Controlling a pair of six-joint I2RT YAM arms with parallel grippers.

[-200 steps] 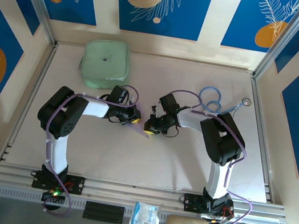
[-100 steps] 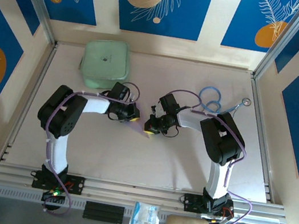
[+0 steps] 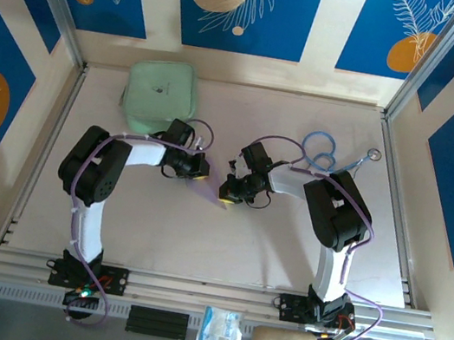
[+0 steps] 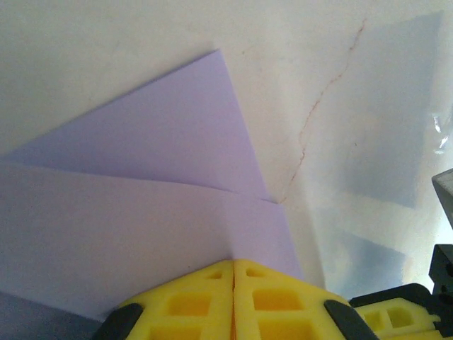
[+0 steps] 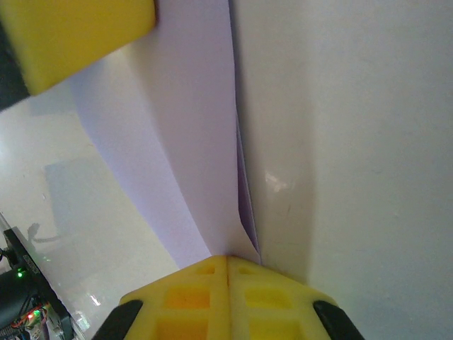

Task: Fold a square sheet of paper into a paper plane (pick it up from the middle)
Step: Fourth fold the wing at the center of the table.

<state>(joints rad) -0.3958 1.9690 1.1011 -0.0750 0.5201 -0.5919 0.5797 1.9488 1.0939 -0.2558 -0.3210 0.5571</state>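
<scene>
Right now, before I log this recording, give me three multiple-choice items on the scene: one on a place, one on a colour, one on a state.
1. Where does the mint-green rounded square pouch lie?
A. at the far left of the pale table
B. between the arm bases
C. under the right arm

2. What colour is the thin folded paper sheet?
A. white
B. pale lilac
C. yellow

3. How do the left gripper and the right gripper stand?
A. both open
B. left one open only
C. both shut

Answers:
1 A, the top view shows it near the far left corner.
2 B, both wrist views show lilac paper.
3 C, each pair of yellow fingertips meets with no gap.
</scene>
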